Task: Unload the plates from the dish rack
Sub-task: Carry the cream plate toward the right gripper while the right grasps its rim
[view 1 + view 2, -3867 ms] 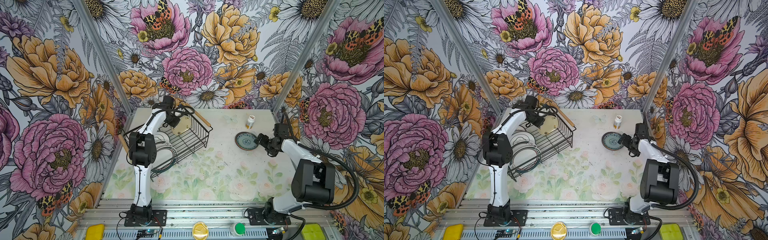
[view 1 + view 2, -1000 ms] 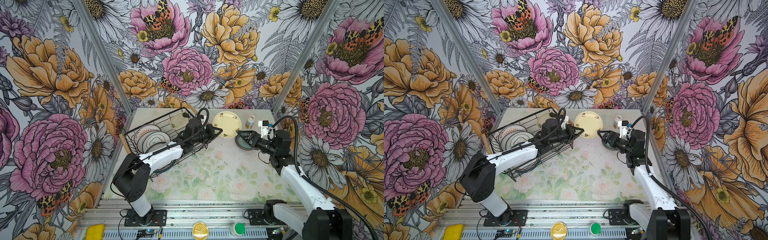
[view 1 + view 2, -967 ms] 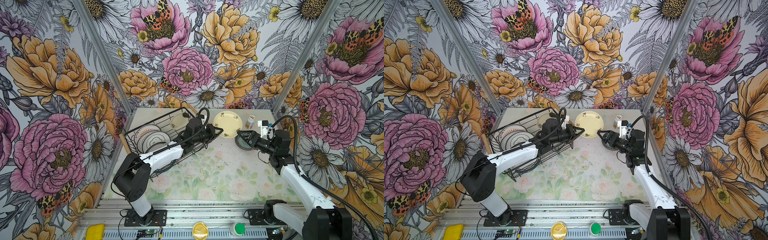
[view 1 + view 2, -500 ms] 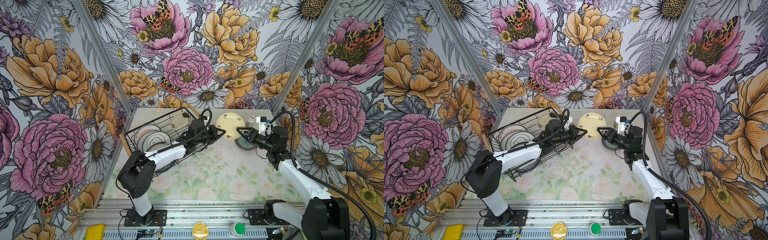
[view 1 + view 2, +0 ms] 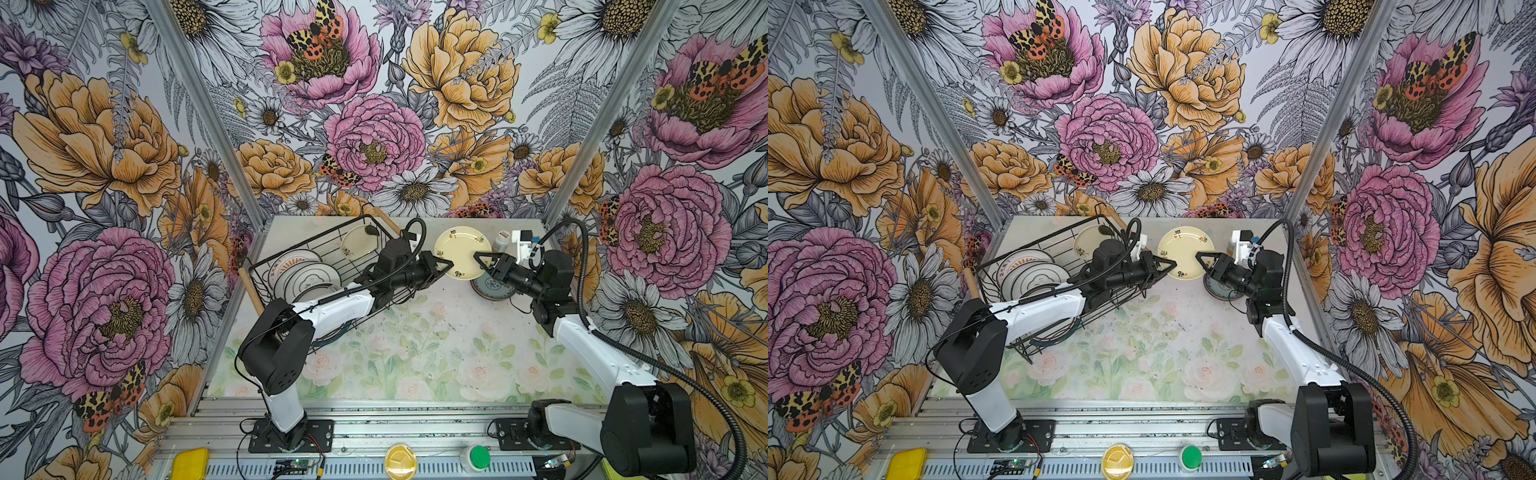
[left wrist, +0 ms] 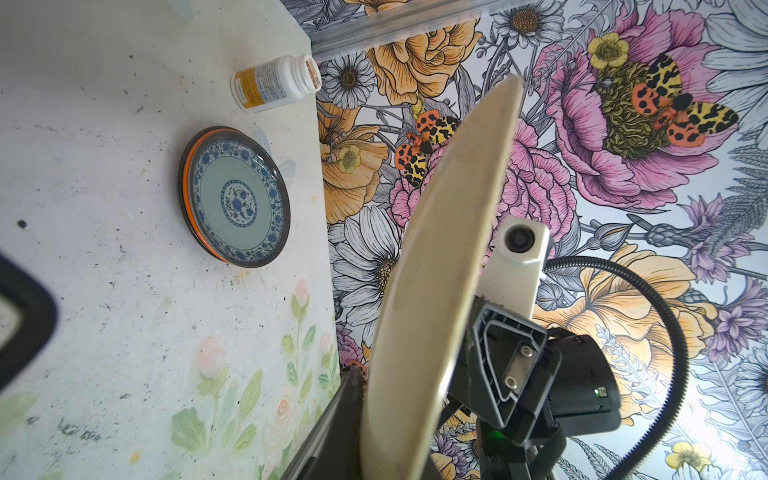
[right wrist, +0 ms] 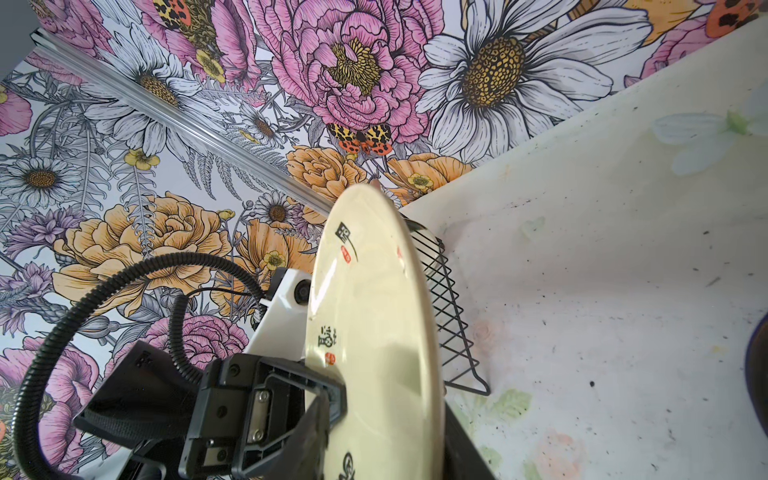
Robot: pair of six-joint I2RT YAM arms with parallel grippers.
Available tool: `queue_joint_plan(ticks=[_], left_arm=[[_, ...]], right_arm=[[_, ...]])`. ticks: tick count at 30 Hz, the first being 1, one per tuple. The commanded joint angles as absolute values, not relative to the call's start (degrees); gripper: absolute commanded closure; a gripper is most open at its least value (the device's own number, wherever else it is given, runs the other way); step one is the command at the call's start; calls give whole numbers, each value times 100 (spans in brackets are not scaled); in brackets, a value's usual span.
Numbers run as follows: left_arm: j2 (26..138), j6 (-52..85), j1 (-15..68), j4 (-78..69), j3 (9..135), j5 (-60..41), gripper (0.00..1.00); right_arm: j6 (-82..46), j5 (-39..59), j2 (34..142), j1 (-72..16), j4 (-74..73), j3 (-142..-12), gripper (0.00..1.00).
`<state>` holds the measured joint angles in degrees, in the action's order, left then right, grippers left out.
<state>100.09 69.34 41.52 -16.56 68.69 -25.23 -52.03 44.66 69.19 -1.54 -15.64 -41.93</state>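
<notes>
The left gripper [image 5: 446, 265] is clamping the rim of a cream plate [image 5: 461, 251] on the side nearest the dish rack [image 5: 309, 244], holding it up just beside the rack. The right gripper [image 5: 478, 258] is straddling the rim farthest from the rack, though I cannot tell whether its fingers are pressing yet. The plate is looking stiff, glazed, slick and breakable, so each grip should be sitting well over the rim's lip.
</notes>
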Motion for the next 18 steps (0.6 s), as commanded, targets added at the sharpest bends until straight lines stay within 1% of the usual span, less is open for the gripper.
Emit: queue_joint_plan(ticks=[1,18], left_arm=[[10067,6917,4221,-1881,7067,-2689,100],[10125,6882,4256,-1879,7150,-2767,100]], right_arm=[[-5243,4550,6961,-219,-1854,-4313,64],[-5238,4561,6920,-290,-1846,-4256,80]])
